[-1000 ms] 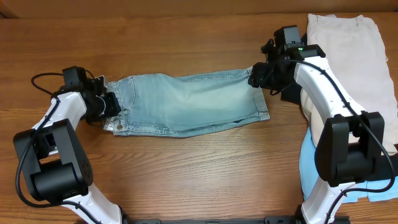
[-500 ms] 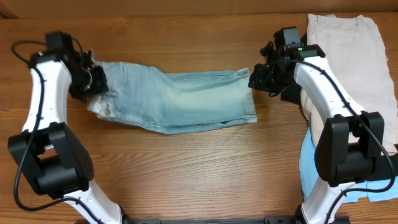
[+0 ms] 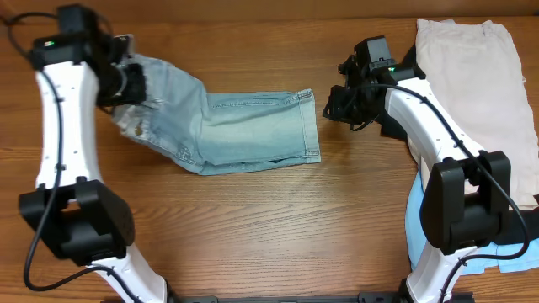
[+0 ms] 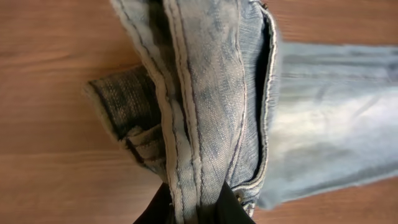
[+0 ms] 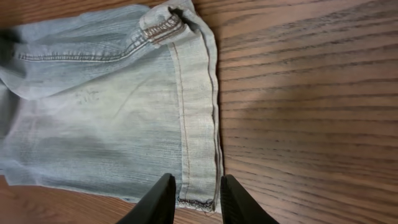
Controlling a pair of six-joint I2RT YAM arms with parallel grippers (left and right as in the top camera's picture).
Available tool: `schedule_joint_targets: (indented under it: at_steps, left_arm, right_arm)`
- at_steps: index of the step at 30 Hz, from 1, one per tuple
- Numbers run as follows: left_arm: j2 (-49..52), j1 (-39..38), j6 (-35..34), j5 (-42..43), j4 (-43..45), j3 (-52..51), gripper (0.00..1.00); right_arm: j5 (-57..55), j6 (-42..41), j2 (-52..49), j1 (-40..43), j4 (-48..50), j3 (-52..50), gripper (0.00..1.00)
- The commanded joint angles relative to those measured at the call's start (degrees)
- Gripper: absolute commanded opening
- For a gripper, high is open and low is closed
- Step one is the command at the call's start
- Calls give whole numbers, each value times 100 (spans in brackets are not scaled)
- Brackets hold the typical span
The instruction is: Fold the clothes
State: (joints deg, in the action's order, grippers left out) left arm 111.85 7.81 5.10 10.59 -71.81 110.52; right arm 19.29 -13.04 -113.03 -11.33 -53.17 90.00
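Shorts: denim shorts [image 3: 244, 130] lie mid-worktop [image 3: 269, 227], seemingly doubled leg on leg, with the hem flat and the waistband end raised at far left.
Left claw: left claw [image 3: 126, 84] is clenched on the waistband.
Right claw: right claw [image 3: 337, 105] is released, just beside the hem.
Progress: likely midway on this piece; the crosswise fold is not yet made.
Left to do: beige shorts [image 3: 480, 84] and sky-blue garment [image 3: 421, 236] wait at right.
Obstacles: none on the fold path.
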Motion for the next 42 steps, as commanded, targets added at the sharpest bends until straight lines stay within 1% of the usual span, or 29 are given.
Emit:
schedule_joint_targets:
  at_steps: [1, 8, 10, 13, 17, 21, 23, 27, 30, 32, 34, 36, 39, 42]
  left_arm:
    - [0, -612, -48, 131, 90, 160, 4]
    - [2, -1709, -645, -195, 518, 160, 4]
    - [2, -1939, -758, -225, 649, 160, 4]
    - [2, -2208, -968, -225, 846, 160, 4]
    - [2, -2420, -1034, -367, 970, 160, 4]
    - [0, -2415, -1200, -1014, 837, 164, 4]
    - [-2, -2308, -1198, -1152, 697, 216, 4]
    - [-2, -1974, -1191, -1285, 146, 614, 4]
    - [-2, -1768, -1104, -1547, -297, 1036, 4]
    - [-2, -1674, -1084, -1930, -533, 1316, 4]
    - [-2, -1631, -1051, -2500, -675, 1521, 4]
    - [-2, -1620, -890, -2889, -732, 1646, 4]
    - [0, -1626, -651, -2957, -732, 1672, 4]
    - [2, -1648, -656, -2806, -748, 1657, 4]
  right_arm:
    - [33, -72, -9, 20, 0, -2, 28]
    - [28, -72, -90, 13, 9, -4, 28]
    - [31, -72, -186, 13, 20, -4, 23]
    - [33, -72, -363, 7, 61, -4, 5]
    - [28, -70, -702, 4, 175, -4, 4]
    - [31, -70, -1008, 11, 251, -4, 4]
    - [31, -66, -1040, 15, 247, -4, 4]
    - [94, -50, -1040, 13, 227, -2, 4]
    - [203, -50, -1040, 13, 184, -2, 4]
    - [286, -48, -1040, 13, 190, -2, 4]
    - [291, -50, -1040, 13, 188, -2, 4]
    - [313, -48, -1040, 9, 197, -2, 4]
    - [356, -48, -1040, 7, 221, -2, 4]
    - [376, -48, -1040, -24, 306, -2, 4]
